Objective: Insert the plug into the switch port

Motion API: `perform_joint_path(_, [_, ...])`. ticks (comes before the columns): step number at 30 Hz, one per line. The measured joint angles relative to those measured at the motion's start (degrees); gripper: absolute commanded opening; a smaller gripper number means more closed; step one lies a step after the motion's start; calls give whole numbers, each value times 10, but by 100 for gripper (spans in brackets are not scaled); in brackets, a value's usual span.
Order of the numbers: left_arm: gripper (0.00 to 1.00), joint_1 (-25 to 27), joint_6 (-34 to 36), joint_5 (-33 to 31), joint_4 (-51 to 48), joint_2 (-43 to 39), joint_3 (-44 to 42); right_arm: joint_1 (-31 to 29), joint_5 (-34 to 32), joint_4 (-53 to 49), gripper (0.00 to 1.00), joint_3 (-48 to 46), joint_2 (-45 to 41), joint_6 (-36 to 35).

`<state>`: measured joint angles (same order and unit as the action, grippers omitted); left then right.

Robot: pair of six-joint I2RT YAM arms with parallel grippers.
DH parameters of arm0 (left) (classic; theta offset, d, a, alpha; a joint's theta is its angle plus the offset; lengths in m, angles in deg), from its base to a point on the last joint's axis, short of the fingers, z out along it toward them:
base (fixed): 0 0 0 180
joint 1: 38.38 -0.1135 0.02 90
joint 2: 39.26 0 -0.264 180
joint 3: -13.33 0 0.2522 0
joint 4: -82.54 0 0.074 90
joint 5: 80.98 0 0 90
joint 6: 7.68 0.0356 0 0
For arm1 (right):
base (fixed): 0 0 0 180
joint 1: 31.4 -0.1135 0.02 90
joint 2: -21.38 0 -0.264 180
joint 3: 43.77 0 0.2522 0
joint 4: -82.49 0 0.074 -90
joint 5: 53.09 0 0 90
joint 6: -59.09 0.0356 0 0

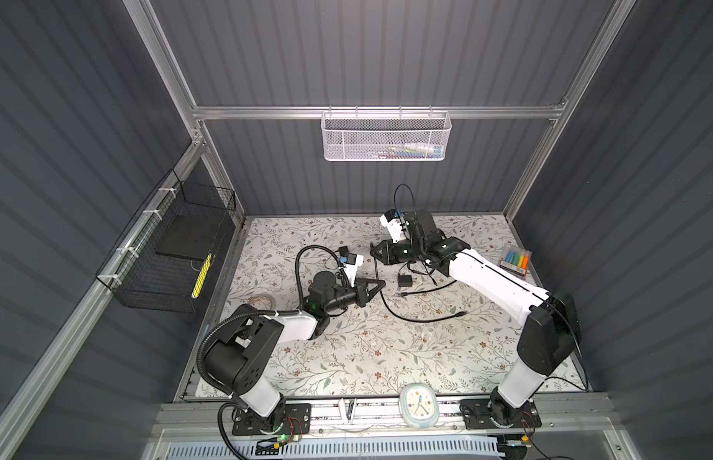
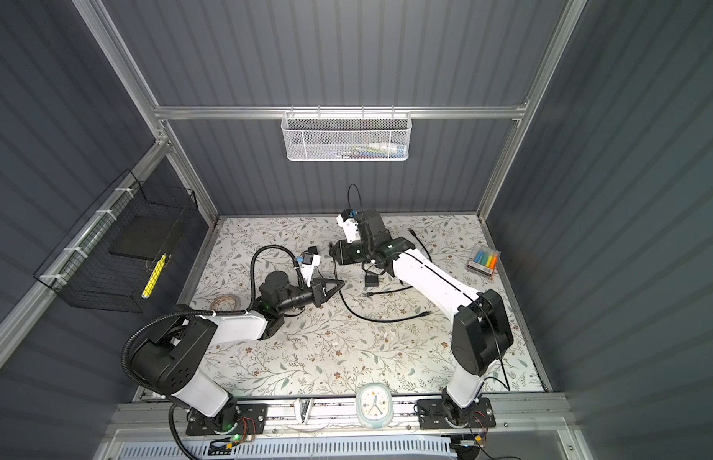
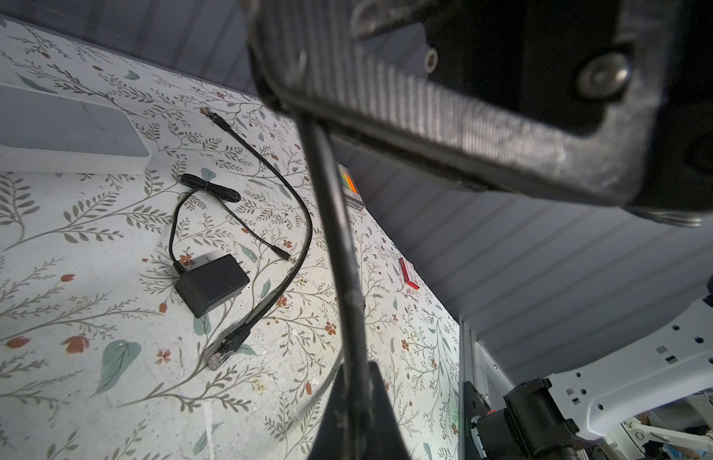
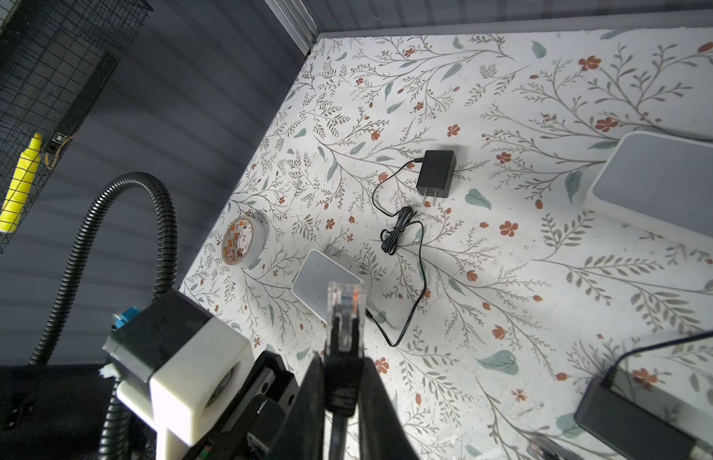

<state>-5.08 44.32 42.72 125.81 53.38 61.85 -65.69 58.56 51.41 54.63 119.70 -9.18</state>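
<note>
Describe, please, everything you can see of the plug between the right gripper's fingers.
The plug is a network-cable end: a clear plastic tip with orange strands showing inside, a latch tab on its face and a black boot behind. It points straight out from the right gripper, whose fingers press the boot from both sides. Its black cable runs back between them. Nothing else visibly touches it.

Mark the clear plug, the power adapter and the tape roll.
clear plug [image 4: 345, 302]: right wrist view, on its transparent tip.
power adapter [image 4: 435, 173]: right wrist view, on its black body.
tape roll [image 4: 260, 239]: right wrist view, on its outer white band.
</note>
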Motion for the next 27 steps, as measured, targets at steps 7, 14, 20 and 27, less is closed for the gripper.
perform_joint_path(7, [43, -11, -2, -8, -10, -5, -10, 0, -2, -12, 0, 0, 0, -9])
perform_joint_path(14, [67, -124, 73, -70, -265, -147, 3, 0, -34, -74, 0, 9, 0, -54])
perform_joint_path(20, [83, -127, 284, -197, -616, -185, 194, 1, -40, -107, 0, 10, 0, -85])
perform_joint_path(27, [87, -127, 531, -252, -890, -120, 314, 11, -2, -85, 0, -12, -4, -102])
